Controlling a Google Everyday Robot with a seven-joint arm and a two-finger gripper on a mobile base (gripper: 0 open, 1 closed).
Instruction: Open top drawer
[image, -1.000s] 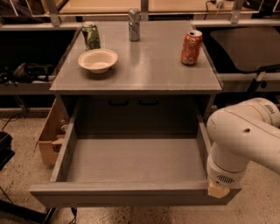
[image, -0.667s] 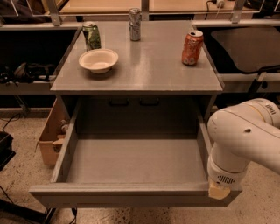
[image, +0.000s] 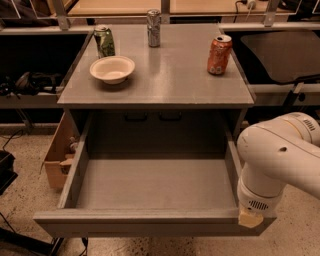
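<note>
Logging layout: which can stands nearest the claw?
The orange can, on the right; the green can and silver can stand farther left. The claw sits at the top drawer's front right corner.

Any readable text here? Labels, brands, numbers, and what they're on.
No text can be read.
Green can: label not legible.
Silver can: label not legible.
Orange can: label not legible.
Bowl: no marking.
Gripper, at the open top drawer's front right corner: no marking shows.
</note>
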